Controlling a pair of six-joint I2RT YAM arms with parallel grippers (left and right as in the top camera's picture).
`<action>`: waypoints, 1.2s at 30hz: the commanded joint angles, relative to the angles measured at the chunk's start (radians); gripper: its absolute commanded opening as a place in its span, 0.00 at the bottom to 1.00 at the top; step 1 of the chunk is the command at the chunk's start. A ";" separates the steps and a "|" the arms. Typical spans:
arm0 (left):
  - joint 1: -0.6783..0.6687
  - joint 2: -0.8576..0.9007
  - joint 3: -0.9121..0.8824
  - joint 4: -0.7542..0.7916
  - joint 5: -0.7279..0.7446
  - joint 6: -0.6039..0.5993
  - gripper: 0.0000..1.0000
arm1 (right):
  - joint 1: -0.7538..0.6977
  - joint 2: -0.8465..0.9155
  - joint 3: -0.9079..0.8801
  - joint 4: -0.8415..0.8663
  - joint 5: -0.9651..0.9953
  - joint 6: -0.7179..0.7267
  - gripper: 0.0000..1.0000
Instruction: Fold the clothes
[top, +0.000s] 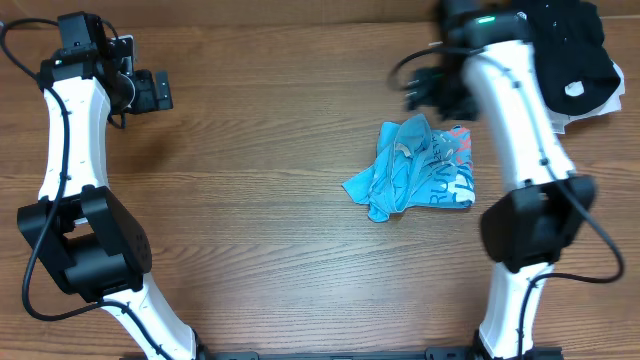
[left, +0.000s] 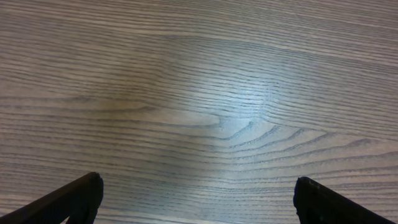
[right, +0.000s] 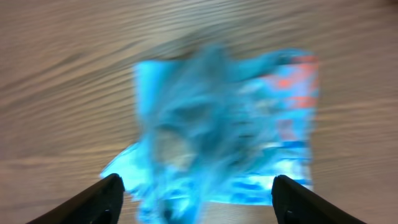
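Your right gripper (right: 196, 186) is closest to the lens. Its two dark fingers (right: 106, 196) stand wide apart at the bottom corners of the right wrist view, gripping nothing. Your left gripper (left: 198, 185) is spread the same way, with only bare wood between its tips and ahead of them.

The wooden table (top: 260, 200) is the biggest thing you see. At its far right corner, off to the outer side of the right gripper, lies a heap of black clothes (top: 575, 45) with a white edge (top: 572, 120) showing under it.

The blue garment (top: 420, 165), crumpled and marked with white lettering and an orange-red patch, lies directly ahead of the right gripper and well below its open fingers. It is well apart from the left gripper. The right wrist view is blurred, but the tips do not touch the cloth.
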 joint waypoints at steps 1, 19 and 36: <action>-0.008 -0.006 -0.005 0.000 0.011 -0.020 1.00 | 0.112 -0.001 -0.079 0.029 0.087 0.082 0.82; -0.008 -0.006 -0.005 0.004 0.008 -0.020 1.00 | 0.226 -0.001 -0.535 0.442 0.215 0.187 0.91; -0.014 -0.006 -0.006 0.002 0.008 -0.020 1.00 | 0.173 -0.001 -0.708 0.529 0.250 0.187 0.72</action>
